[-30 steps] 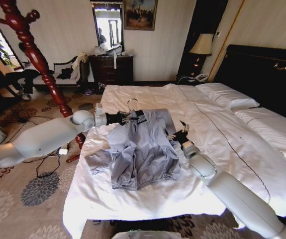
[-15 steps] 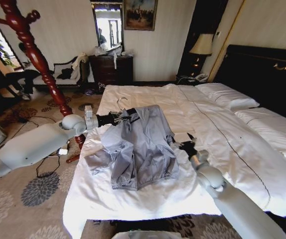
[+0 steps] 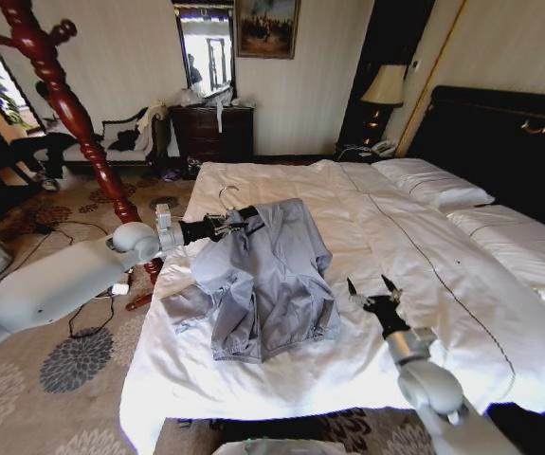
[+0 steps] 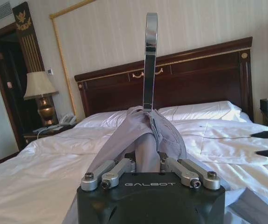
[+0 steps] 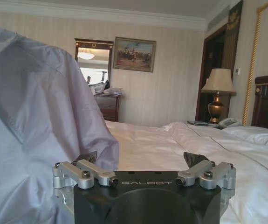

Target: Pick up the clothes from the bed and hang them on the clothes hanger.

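Right gripper (image 3: pixel 372 287) back — jacket (image 3: pixel 270 275) lengthwise

I see a tall red wooden coat stand (image 3: pixel 59 95) on my left, on a carpet with big flowers (image 3: pixel 73 360). At the far wall there is a dark dresser (image 3: pixel 213 131) with a mirror (image 3: pixel 206 47) over it and a painting (image 3: pixel 266 26) beside the mirror. A lamp (image 3: pixel 384 87) with a pale shade stands by a telephone (image 3: pixel 382 147).

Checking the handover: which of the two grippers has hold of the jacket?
The left gripper, shut on the jacket at its collar by the hanger hook. The right gripper is open, apart from it.
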